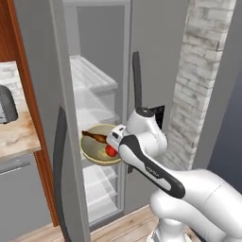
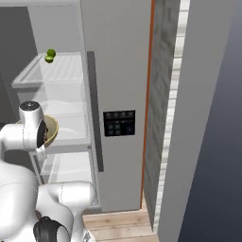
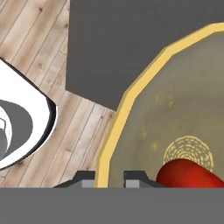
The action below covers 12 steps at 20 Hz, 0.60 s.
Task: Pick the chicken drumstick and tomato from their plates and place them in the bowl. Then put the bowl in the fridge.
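The gripper (image 3: pixel 109 177) pinches the bowl's (image 3: pixel 131 94) rim at six o'clock; the tomato (image 3: pixel 188 174) sits inside close to the gripped point.

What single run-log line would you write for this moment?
stage: carrying bowl into open fridge | gripper: shut on bowl rim | contents: chicken drumstick, tomato | bowl: not yet shelved

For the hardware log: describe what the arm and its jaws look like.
The arm is built of glossy white rounded shells, with a long dark band carrying small white lettering running along the forearm. Its joints are white, and one shows a round grey cap. The gripper ends in two small dark grey fingertips, blocky and squared. No loose cables are visible.
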{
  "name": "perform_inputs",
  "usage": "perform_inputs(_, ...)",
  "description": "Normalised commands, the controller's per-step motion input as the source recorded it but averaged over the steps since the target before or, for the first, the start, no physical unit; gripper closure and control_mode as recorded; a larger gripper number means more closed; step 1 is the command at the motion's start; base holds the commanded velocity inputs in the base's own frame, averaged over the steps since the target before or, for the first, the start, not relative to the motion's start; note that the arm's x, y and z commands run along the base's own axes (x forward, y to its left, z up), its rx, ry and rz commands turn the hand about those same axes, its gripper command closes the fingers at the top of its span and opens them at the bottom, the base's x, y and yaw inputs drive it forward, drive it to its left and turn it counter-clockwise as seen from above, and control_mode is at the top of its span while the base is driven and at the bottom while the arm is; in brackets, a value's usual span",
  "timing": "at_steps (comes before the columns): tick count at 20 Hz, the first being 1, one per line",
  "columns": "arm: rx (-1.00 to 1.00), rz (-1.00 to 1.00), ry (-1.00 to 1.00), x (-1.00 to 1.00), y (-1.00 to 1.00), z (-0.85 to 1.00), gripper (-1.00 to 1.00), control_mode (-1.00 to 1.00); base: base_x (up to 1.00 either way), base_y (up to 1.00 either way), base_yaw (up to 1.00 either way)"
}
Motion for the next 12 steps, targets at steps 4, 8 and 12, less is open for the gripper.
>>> perform_inputs(4,0.00,0.00,0.00,0.00,0.00,0.00,1.00,1.00,0.61,0.00,0.09)
perform_inputs(8,0.00,0.00,0.00,0.00,0.00,0.00,1.00,1.00,0.45,0.00,0.02)
perform_inputs(12,0.00,0.00,0.00,0.00,0.00,0.00,1.00,1.00,0.13,0.00,0.00)
